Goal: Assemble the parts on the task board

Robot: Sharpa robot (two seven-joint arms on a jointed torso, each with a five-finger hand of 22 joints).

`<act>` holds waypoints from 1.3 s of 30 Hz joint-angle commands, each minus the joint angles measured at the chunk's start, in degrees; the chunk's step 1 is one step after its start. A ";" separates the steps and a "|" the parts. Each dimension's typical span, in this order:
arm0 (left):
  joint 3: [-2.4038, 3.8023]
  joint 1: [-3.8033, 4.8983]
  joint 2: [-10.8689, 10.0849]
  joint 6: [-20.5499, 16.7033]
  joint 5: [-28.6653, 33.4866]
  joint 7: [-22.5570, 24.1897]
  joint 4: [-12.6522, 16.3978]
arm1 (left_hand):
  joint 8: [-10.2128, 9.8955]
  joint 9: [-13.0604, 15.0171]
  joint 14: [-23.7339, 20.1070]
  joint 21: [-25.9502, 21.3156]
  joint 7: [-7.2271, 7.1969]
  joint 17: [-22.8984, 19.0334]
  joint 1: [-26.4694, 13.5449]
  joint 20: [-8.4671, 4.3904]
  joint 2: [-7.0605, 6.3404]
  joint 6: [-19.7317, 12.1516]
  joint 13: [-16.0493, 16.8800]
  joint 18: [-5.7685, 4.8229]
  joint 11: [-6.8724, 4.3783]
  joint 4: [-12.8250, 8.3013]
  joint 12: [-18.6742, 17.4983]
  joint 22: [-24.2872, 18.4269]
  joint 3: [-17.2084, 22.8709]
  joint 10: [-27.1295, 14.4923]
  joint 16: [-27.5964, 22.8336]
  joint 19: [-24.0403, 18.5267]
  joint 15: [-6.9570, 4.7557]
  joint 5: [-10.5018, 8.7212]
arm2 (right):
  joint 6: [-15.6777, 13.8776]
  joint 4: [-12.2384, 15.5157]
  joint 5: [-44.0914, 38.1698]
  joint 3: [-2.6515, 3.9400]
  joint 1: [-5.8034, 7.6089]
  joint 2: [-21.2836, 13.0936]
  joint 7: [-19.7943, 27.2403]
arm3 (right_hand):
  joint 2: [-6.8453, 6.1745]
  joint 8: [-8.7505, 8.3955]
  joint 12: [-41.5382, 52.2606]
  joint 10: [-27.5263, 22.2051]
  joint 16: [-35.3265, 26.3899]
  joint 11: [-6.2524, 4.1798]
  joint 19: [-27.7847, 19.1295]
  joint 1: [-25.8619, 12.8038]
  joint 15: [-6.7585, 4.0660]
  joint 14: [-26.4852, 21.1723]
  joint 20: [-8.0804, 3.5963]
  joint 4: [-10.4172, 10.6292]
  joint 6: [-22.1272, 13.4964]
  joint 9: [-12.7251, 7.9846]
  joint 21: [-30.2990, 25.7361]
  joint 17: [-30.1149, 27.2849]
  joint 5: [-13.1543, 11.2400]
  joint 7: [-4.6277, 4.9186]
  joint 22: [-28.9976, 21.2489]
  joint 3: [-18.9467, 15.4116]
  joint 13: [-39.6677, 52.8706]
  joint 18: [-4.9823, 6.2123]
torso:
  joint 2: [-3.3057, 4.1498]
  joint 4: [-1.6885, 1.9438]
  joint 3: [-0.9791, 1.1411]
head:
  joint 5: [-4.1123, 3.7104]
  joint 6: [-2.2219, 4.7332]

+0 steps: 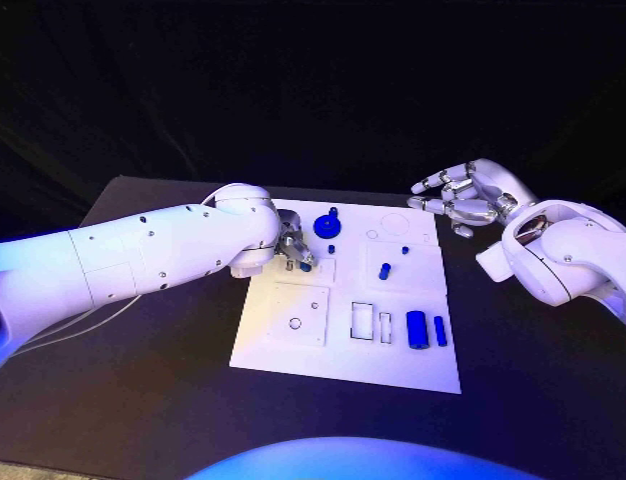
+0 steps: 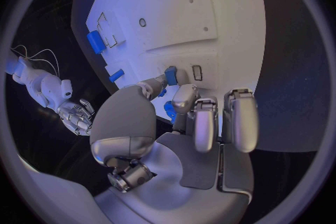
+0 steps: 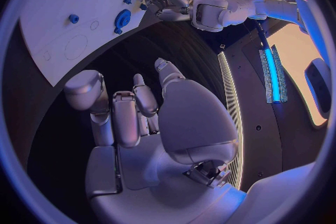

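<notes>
a: left hand (image 1: 290, 248) low over the task board (image 1: 345, 345), near its far-left part. a small blue peg (image 2: 171, 74) pinched at its fingertips, seen in the left wrist view.
b: board itself?
a: white plate mid worktop (image 1: 155, 400), outlined recesses; blue round knob (image 1: 326, 217) near the far edge, short blue peg (image 1: 384, 269) mid-board, two blue cylinders (image 1: 426, 329) near the right edge.
b: hidden bits?
a: head view shows the pinch just past the wrist.
b: right hand (image 1: 469, 198)?
a: off the board's far-right corner, fingers loosely curled apart, holding nothing.
</notes>
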 commanded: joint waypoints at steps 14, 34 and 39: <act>-0.18 -0.18 0.22 2.25 0.90 -0.09 -0.14 | 0.88 0.10 6.02 0.70 0.10 15.06 -1.61 -0.38 0.79 0.46 0.38 -1.01 -0.28 1.81 0.76 4.94 -1.97 0.44 0.14 1.94 -0.65 0.22 | 0.33 0.16 -0.30 0.03 -0.02 -0.14 -0.11 | 0.26 0.19 -0.20 -0.39 -0.19 0.05 -0.31 0.03 -0.13 2.21 -0.16 0.34 -0.29 0.09 -0.23 4.94 0.27 0.02 -0.05 0.03 0.00 1.01 | 0.00 -0.01 -0.02 | -0.26 -0.05; -0.18 -0.11 0.31 1.85 1.13 -0.08 -0.05 | 1.53 0.32 6.02 0.96 -0.07 15.06 -3.35 -0.47 1.02 0.69 0.61 -1.11 -0.40 4.29 1.14 5.48 -5.12 0.69 0.14 2.16 -0.76 0.21 | 0.27 0.26 -0.33 0.03 -0.01 -0.21 -0.15 | 0.25 0.21 -0.18 -0.37 -0.24 0.05 -0.32 0.03 -0.14 2.20 -0.16 0.35 -0.29 0.09 -0.28 4.90 0.24 0.02 -0.08 0.03 0.00 1.02 | 0.00 0.05 -0.02 | -0.48 0.04; -0.17 -0.10 0.28 1.50 1.28 -0.05 -0.02 | 1.61 0.37 6.02 0.97 -0.10 15.06 -3.43 -0.49 0.95 0.65 0.49 -1.11 -0.42 4.55 1.07 5.50 -5.61 0.64 0.14 2.17 -0.78 0.21 | 0.29 0.22 -0.37 0.03 -0.01 -0.21 -0.17 | 0.24 0.23 -0.17 -0.36 -0.30 0.04 -0.33 0.04 -0.14 2.18 -0.16 0.35 -0.28 0.10 -0.33 4.86 0.22 0.01 -0.11 0.02 0.00 1.02 | -0.05 0.06 -0.03 | -0.40 0.01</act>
